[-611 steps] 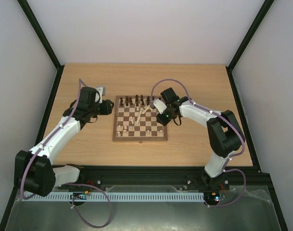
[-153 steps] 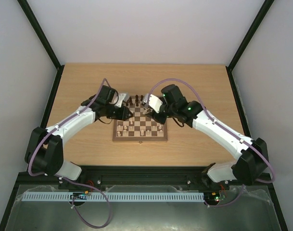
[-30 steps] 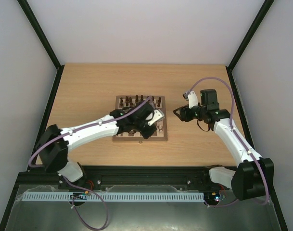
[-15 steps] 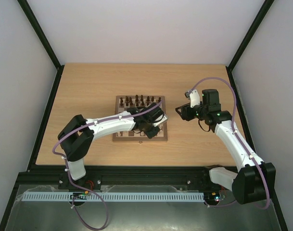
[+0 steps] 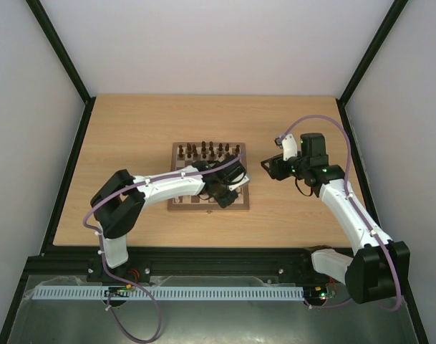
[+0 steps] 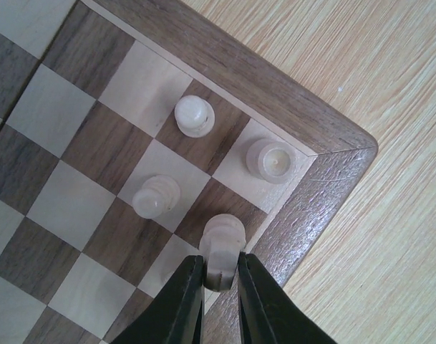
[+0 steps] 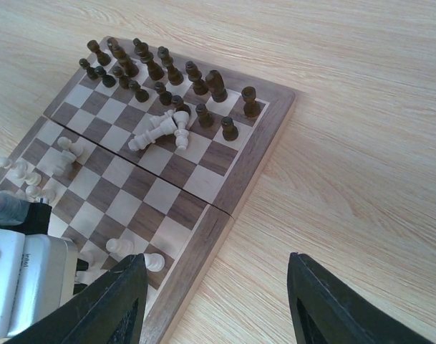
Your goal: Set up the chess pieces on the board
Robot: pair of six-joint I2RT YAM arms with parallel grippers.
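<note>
I am gripping a cream piece (image 6: 222, 240) in the left pincer (image 6: 221, 276) at the board (image 6: 275, 93) corner. The right pincer (image 7: 216, 265) is gaping, empty. Dark rows (image 7: 173, 74) are standing; toppled cream pieces (image 7: 160, 129) are waiting.

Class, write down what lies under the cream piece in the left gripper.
The board shows beneath the cream piece in the left gripper, beside its border frame. The piece's base and exact square are covered.
</note>
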